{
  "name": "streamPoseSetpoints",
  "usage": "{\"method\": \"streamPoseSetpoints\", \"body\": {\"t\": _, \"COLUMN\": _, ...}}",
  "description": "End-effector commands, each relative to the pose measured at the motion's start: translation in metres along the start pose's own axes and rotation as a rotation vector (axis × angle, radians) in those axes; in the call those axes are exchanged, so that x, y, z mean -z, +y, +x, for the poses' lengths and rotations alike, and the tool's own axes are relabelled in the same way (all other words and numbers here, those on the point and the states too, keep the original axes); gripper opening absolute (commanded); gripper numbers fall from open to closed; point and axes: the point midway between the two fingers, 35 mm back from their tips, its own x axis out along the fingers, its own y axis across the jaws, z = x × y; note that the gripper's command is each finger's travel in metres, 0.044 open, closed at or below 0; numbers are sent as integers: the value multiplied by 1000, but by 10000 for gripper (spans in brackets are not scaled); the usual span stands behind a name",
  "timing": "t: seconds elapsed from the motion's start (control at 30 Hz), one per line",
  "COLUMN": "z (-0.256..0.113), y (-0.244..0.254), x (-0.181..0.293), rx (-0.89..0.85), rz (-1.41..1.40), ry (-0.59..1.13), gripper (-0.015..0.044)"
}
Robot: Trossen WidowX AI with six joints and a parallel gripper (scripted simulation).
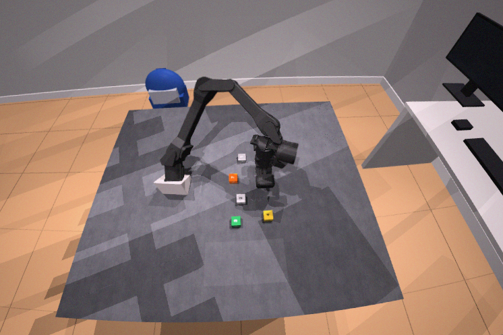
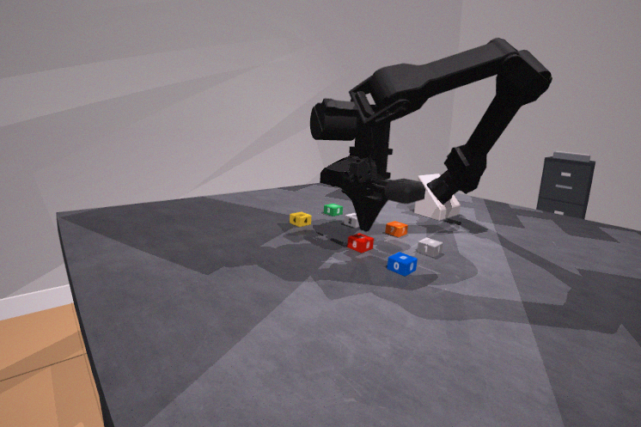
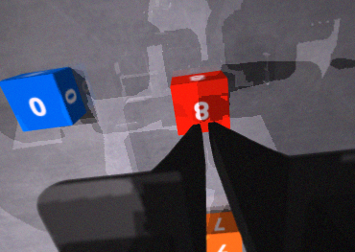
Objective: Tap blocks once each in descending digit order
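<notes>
My gripper is shut and empty, pointing down. Its tips overlap the near edge of the red 8 block in the wrist view; whether they touch it cannot be told. The blue 0 block sits beside it. The orange 7 block is nearer the arm base. A pale 1 block, a white 2 block, a green 3 block and a yellow 4 block also show. The top view hides red and blue.
The arm's white base stands on the dark table. A white desk with a monitor is off the table at the right in the top view. A blue object is behind the table.
</notes>
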Motion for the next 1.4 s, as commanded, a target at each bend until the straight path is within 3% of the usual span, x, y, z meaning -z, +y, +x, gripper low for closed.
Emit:
{"method": "streamPoseSetpoints", "body": {"t": 0.0, "z": -14, "y": 0, "x": -3, "rx": 7, "rz": -10, "ry": -12, "gripper": 20}}
{"method": "streamPoseSetpoints", "body": {"t": 0.1, "z": -22, "y": -1, "x": -4, "rx": 9, "rz": -10, "ry": -13, "gripper": 20}}
{"method": "streamPoseSetpoints", "body": {"t": 0.3, "z": -92, "y": 0, "x": -2, "rx": 11, "rz": -9, "ry": -11, "gripper": 20}}
{"method": "streamPoseSetpoints", "body": {"t": 0.47, "z": -95, "y": 0, "x": 0, "rx": 11, "rz": -8, "ry": -11, "gripper": 20}}
{"method": "streamPoseSetpoints", "body": {"t": 0.63, "z": -100, "y": -2, "x": 51, "rx": 15, "rz": -4, "ry": -8, "gripper": 20}}
{"method": "streamPoseSetpoints", "body": {"t": 0.83, "z": -93, "y": 2, "x": 115, "rx": 10, "rz": -2, "ry": -4, "gripper": 20}}
{"method": "streamPoseSetpoints", "body": {"t": 1.03, "z": -90, "y": 2, "x": 117, "rx": 11, "rz": -2, "ry": -4, "gripper": 20}}
{"method": "streamPoseSetpoints", "body": {"t": 1.23, "z": -20, "y": 2, "x": 115, "rx": 10, "rz": -3, "ry": -6, "gripper": 20}}
{"method": "streamPoseSetpoints", "body": {"t": 1.37, "z": -12, "y": 2, "x": 117, "rx": 7, "rz": -4, "ry": -6, "gripper": 20}}
